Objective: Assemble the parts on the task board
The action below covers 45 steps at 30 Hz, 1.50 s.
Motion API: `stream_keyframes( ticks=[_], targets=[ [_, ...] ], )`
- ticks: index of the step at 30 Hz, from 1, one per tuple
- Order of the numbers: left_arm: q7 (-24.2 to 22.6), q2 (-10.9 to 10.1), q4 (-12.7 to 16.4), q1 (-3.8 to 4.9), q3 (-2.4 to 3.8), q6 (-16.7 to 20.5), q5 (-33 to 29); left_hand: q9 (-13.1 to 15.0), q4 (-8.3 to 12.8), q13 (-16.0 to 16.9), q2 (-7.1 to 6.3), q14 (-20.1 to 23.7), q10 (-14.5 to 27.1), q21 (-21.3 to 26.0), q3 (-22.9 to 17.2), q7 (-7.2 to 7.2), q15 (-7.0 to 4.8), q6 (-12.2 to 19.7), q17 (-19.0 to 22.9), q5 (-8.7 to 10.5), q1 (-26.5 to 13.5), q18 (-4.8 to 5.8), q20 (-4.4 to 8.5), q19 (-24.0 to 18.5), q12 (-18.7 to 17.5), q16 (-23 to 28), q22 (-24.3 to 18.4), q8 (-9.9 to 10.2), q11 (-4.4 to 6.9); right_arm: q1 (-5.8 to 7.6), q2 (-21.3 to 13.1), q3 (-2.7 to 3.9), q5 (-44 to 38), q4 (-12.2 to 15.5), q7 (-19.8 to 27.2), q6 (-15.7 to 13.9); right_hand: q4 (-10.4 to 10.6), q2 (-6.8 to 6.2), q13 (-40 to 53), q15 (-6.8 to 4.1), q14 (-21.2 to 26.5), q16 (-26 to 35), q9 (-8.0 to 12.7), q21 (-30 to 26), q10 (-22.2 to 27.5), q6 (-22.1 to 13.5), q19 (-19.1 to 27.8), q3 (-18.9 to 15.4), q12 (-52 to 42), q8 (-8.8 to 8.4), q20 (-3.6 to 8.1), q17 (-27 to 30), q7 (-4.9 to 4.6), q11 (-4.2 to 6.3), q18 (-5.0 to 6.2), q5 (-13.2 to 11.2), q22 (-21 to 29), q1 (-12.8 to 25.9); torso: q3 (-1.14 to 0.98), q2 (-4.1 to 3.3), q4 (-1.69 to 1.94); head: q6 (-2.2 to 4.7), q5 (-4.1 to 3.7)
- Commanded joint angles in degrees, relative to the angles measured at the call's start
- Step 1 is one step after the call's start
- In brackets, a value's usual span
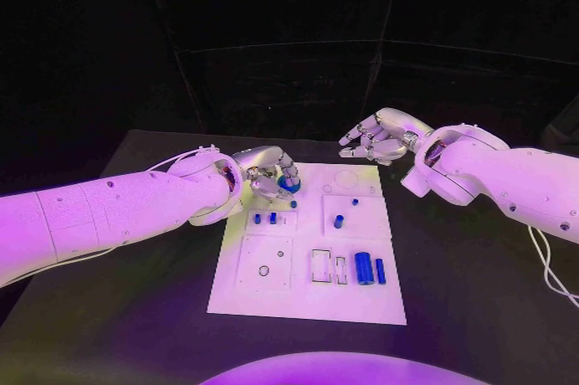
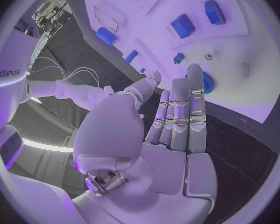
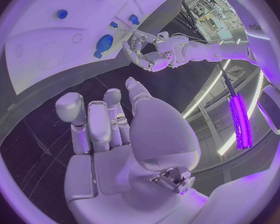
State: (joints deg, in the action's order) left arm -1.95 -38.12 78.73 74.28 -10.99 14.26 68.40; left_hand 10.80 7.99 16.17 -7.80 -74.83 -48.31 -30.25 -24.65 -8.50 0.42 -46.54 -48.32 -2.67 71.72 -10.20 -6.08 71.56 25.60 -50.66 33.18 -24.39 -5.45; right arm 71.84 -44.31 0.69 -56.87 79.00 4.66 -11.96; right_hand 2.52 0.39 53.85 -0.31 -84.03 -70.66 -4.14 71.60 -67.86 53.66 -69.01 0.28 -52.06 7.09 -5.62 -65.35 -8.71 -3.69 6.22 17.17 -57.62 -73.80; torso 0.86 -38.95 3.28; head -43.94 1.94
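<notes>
**A:** Blue round part (image 1: pixel 289 184) sat at the left hand (image 1: pixel 268 171), near the task board's (image 1: pixel 308 305) far left corner. Fingers were curled right at it, but I couldn't tell if they actually held it.

**B:** Yeah. Right hand (image 1: pixel 376 139) hung over the board's far right corner, fingers curled in loosely, nothing in them. More blue parts (image 1: pixel 363 269) lay near the board's near right corner.

One white board (image 1: pixel 311 305) lies on one black tabletop (image 1: pixel 483 318), carrying about seven small blue parts, among them a round one (image 1: pixel 289 184) at eleven o'clock and two long ones (image 1: pixel 363 269) at four o'clock.
</notes>
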Motion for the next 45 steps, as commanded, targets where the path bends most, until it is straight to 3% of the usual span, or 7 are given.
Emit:
stream_keyframes(
  ticks=[1,3,6,12,17,28,45],
  targets=[
    [-1.73,1.08,-0.98,-0.01,-0.3,-2.43,10.58,-1.18,-0.48,-1.45,-0.38,-3.87,-0.86,-1.48,1.52,0.32,-0.57,-1.36,-6.72,-0.01,0.11,-0.12,0.33,2.38,-0.98,-8.17,0.72,1.36,0.34,0.1,0.12,0.03,-0.04,0.09,0.63,-0.52,0.28,0.62,-0.02,-0.38,-0.79,0.14,0.05,-0.36,0.32,-0.3,0.34,-0.13,0.07,0.3,-0.13,-0.05,-0.01,0.07,0.52,0.31,0.08,-0.01,0.03,0.02,0.06,0.0,0.01],
    [-1.35,1.77,-1.65,-0.04,-0.5,-3.43,11.76,-1.75,-0.86,-2.14,-0.23,-6.11,-1.47,-2.72,2.21,0.42,-0.73,-2.03,-10.93,-0.03,0.09,-0.14,0.67,3.9,-1.35,-12.93,1.48,2.03,0.52,0.1,0.17,0.03,-0.04,0.07,0.68,-0.54,0.28,0.62,-0.02,-0.38,-0.79,0.14,0.05,-0.36,0.32,-0.3,0.34,-0.13,0.07,0.3,-0.13,-0.05,-0.01,0.07,0.52,0.31,0.08,-0.01,-0.01,0.01,0.06,0.03,-0.01],
    [-0.92,2.96,-3.04,-0.16,-0.79,-4.86,13.36,-2.67,-1.13,-3.38,0.23,-7.81,-2.26,-8.19,2.82,0.57,-0.86,-3.15,-14.92,-0.03,0.71,0.64,1.0,6.27,-2.15,-17.52,6.41,3.15,0.67,0.1,0.23,0.03,-0.04,0.05,0.87,-0.68,0.28,0.62,-0.02,-0.38,-0.79,0.14,0.05,-0.36,0.32,-0.3,0.34,-0.13,0.07,0.3,-0.13,-0.05,-0.01,0.07,0.52,0.31,0.08,-0.01,0.02,-0.03,0.0,0.07,-0.01],
    [-1.1,4.61,-4.72,-0.36,-0.96,-6.02,15.16,-3.67,-1.33,-5.07,1.0,-9.29,-3.31,-15.09,2.72,1.02,-1.48,-4.72,-18.29,-0.04,1.41,1.69,1.5,8.63,-3.46,-21.39,12.86,4.52,0.92,0.1,0.35,0.03,0.0,-0.07,1.0,-0.86,0.28,0.63,-0.02,-0.38,-0.79,0.15,0.06,-0.36,0.32,-0.3,0.32,-0.13,0.06,0.31,-0.13,-0.04,-0.01,0.07,0.51,0.35,0.06,-0.04,0.07,-0.01,0.07,0.13,-0.4],
    [-1.02,5.54,-6.0,-0.46,-1.01,-5.95,15.79,-4.07,-1.41,-5.84,1.67,-9.73,-4.34,-17.8,2.23,1.12,-1.39,-5.68,-18.97,-0.04,1.83,2.17,1.62,9.48,-3.97,-22.37,15.43,5.08,1.04,0.1,0.51,0.03,-0.01,-0.12,1.04,-0.86,0.28,0.63,-0.02,-0.38,-0.79,0.15,0.06,-0.36,0.32,-0.3,0.32,-0.13,0.06,0.31,-0.13,-0.04,-0.01,0.07,0.51,0.35,0.06,-0.04,-0.02,0.0,0.0,0.2,-0.52],
    [-0.54,6.72,-7.45,-0.75,-1.02,-6.83,16.08,-4.59,-1.41,-7.13,2.81,-10.13,-6.54,-21.82,0.68,1.04,-1.08,-7.54,-19.42,-0.05,2.46,2.89,1.49,10.46,-4.8,-23.32,19.34,5.76,0.96,0.1,0.52,0.03,-0.04,-0.02,0.95,-0.83,0.26,0.69,0.02,-0.38,-0.81,0.13,0.06,-0.35,0.29,-0.32,0.3,-0.1,0.02,0.31,-0.13,-0.09,0.0,0.08,0.51,0.41,0.03,-0.11,-0.01,-0.08,0.08,0.14,-0.72],
    [0.29,7.78,-8.63,-1.09,-1.15,-9.38,16.1,-5.36,-1.34,-8.59,2.27,-9.99,-7.89,-24.33,0.04,0.96,-0.97,-8.16,-18.93,-0.04,2.08,3.26,1.39,10.55,-6.16,-23.5,21.94,7.13,0.88,0.1,0.55,0.03,-0.04,0.12,0.88,-0.74,0.25,0.72,0.04,-0.39,-0.82,0.11,0.06,-0.37,0.27,-0.32,0.3,-0.08,-0.01,0.32,-0.13,-0.13,0.0,0.08,0.51,0.45,0.06,-0.17,-0.01,0.08,0.08,-0.29,-0.7]
  ],
)
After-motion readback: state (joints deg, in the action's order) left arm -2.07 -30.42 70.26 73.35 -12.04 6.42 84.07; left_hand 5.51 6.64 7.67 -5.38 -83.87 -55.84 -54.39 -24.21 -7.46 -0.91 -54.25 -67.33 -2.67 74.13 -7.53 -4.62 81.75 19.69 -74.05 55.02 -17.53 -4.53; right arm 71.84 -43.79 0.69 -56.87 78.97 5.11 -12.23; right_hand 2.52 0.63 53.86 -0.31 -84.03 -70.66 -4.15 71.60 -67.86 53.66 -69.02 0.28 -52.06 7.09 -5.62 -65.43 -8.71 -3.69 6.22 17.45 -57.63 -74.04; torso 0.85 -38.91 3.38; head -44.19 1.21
